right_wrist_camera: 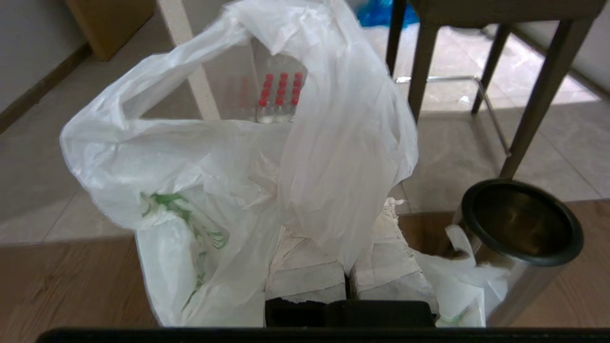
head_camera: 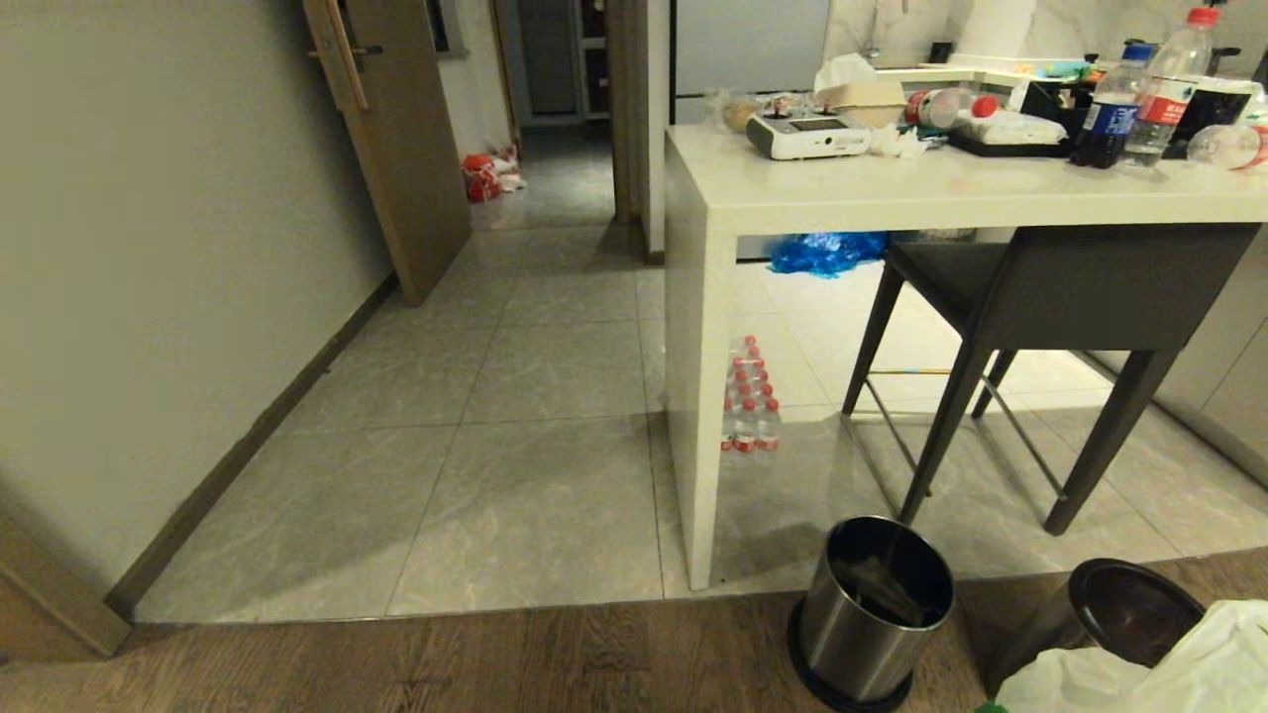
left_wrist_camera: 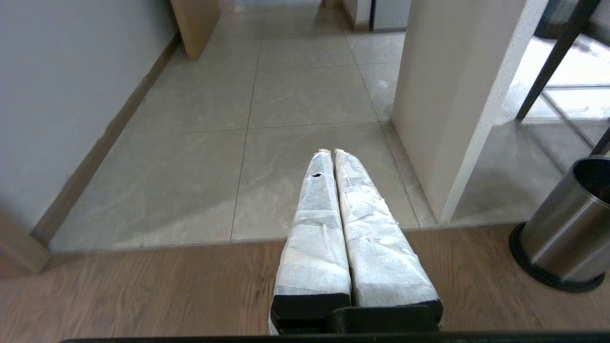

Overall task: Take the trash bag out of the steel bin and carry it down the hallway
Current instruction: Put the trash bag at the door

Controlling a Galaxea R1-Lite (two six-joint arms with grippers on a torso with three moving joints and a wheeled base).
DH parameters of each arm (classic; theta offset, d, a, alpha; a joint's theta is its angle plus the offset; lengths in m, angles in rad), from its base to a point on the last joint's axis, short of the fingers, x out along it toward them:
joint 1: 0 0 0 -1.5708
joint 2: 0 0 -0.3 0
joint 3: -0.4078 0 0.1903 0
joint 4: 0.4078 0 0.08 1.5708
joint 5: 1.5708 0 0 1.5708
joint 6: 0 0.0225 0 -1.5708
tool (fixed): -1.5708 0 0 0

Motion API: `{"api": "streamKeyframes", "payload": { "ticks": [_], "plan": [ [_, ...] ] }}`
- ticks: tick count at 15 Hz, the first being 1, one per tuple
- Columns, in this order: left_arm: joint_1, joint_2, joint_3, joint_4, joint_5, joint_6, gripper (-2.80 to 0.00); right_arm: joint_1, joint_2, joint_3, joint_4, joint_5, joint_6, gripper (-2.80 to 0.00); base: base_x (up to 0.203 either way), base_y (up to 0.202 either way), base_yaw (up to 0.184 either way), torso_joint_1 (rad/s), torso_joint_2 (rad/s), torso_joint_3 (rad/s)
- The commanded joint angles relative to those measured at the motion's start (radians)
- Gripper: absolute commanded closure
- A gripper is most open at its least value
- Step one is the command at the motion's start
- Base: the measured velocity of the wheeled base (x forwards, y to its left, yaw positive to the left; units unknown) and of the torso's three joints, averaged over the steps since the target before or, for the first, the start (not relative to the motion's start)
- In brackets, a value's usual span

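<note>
Right gripper (right_wrist_camera: 350,267) clamped on trash bag (right_wrist_camera: 228,166), near right beside steel bin (right_wrist_camera: 519,238); left gripper (left_wrist_camera: 332,153) closed, empty.

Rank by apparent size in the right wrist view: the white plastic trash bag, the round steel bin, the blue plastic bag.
1. White translucent trash bag, largest, though nearest the camera.
2. Round brushed-steel bin.
3. Blue plastic bag, smallest, farthest away and mostly hidden.

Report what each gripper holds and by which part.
Right gripper: shut on the trash bag, though which part it pinches is hidden by draped plastic. Left gripper: shut, holding nothing.
</note>
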Motion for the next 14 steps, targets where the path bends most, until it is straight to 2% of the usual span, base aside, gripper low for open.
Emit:
{"api": "streamKeyframes", "payload": {
  "ticks": [1, 6, 14],
  "plan": [
    [0.000, 0.000, 0.000, 0.001, 0.001, -0.001, 0.00, 0.000, 0.002, 0.000, 0.002, 0.000, 0.000, 0.00, 0.115, 0.102, -0.008, -0.001, 0.00, 0.004],
    [0.000, 0.000, 0.000, 0.001, 0.001, 0.001, 0.00, 0.000, 0.002, 0.000, 0.002, 0.000, 0.000, 0.00, 0.032, 0.121, -0.008, 0.003, 0.00, 0.002],
    [0.000, 0.000, 0.000, 0.001, 0.001, 0.004, 0.00, 0.000, 0.002, 0.000, 0.002, 0.000, 0.000, 0.00, 0.000, 0.191, 0.000, 0.003, 0.00, 0.005]
  ]
}}
